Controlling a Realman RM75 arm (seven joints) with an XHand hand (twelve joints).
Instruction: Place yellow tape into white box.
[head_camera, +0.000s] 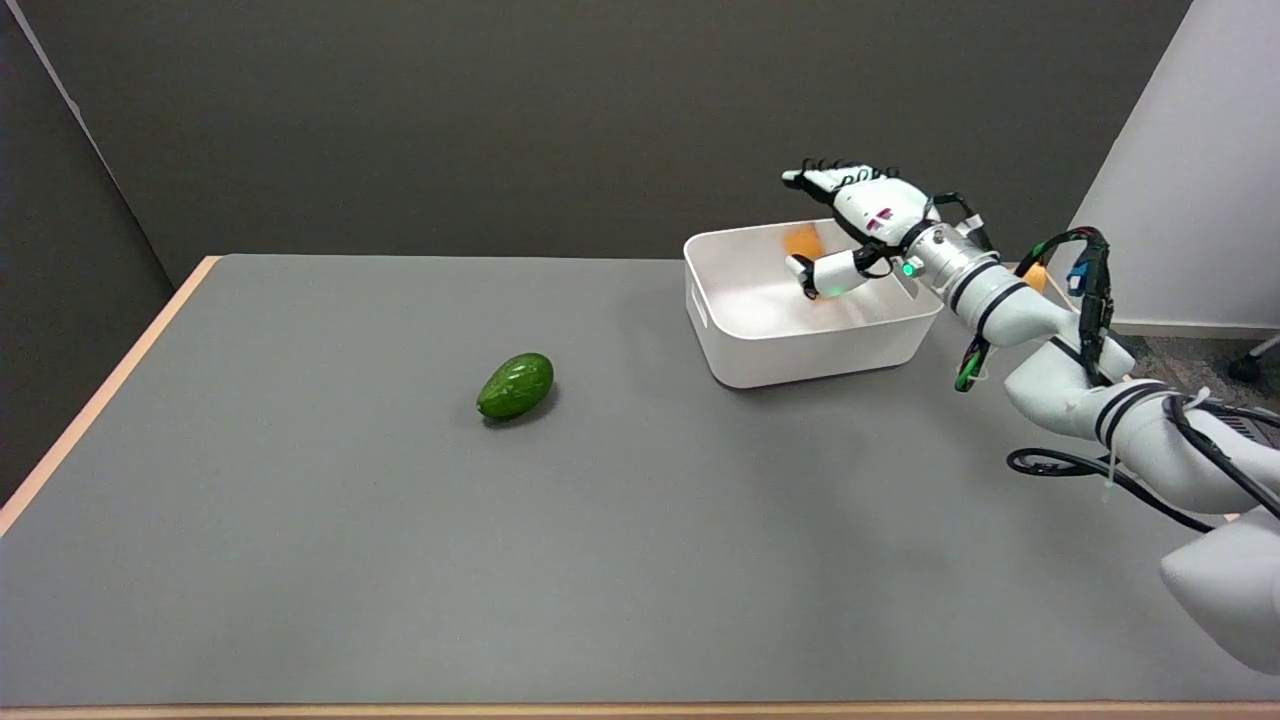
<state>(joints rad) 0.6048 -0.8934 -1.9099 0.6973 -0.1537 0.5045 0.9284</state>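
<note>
The white box (760, 345) stands at the back of the table, right of centre. Inside it, near its far wall, a yellow-orange tape (802, 240) shows blurred and is partly hidden by my hand. My right hand (862, 215) hovers over the box's right half. Its fingers (830, 178) stretch out above the tape, and the thumb (818, 277) points down into the box. Nothing sits between them. The tape looks apart from the fingers.
A green avocado (515, 385) lies on the grey table (400, 520) left of centre, well away from the box. My right arm (1060, 370) and its black cables cross the table's right edge. A white panel (1190, 160) stands at the far right.
</note>
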